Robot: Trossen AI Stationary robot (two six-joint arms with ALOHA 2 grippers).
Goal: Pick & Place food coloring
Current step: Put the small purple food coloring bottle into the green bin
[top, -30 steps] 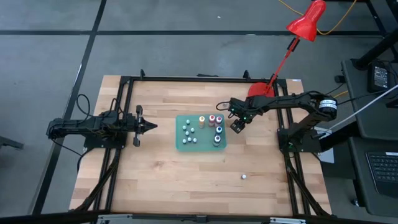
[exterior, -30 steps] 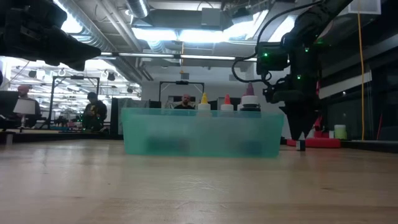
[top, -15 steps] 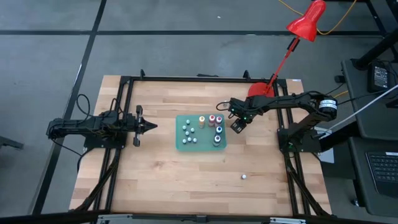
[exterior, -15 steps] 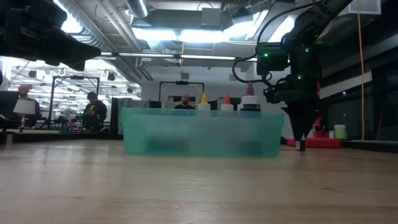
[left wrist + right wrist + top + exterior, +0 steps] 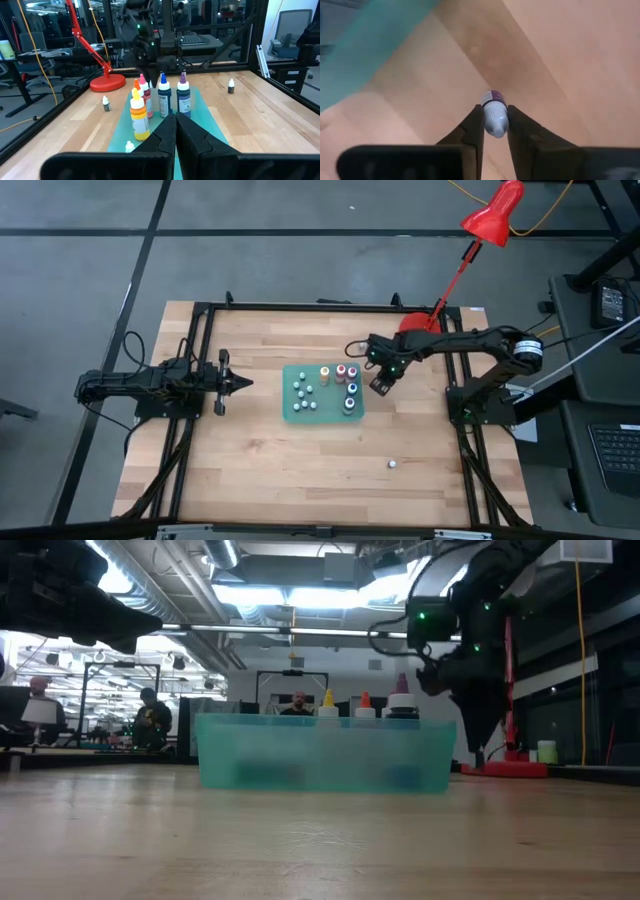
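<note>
**Bottle gripped beside the tray, lift comes next**

Desk (image 5: 300,470) first: a pale wooden top inside a black frame, with a red lamp (image 5: 495,215) standing at its far right corner. At the middle lies a green tray (image 5: 296,412) holding most of the food coloring (image 5: 345,385), with tall bottles on the side nearest the right arm and a scatter of small whitish caps on the other. One small bottle (image 5: 392,464) sits well apart on the bare wood, toward the near right.

Right hand (image 5: 494,125) hangs just beside the tray's right edge, its two fingers clamped on a tiny bottle with a purple band (image 5: 493,112), seen from the right wrist. Judging by the task, the step is carrying this bottle to the tray. To do it well, lift straight up until the bottle clears the tray wall, keep it upright, then move over an open spot away from the tall bottles so none get knocked.

Left hand (image 5: 175,131) waits well to the left of the tray, fingers pressed together and holding nothing.

Beyond the desk, the low view shows a workshop with ceiling lights and people seated far off.
</note>
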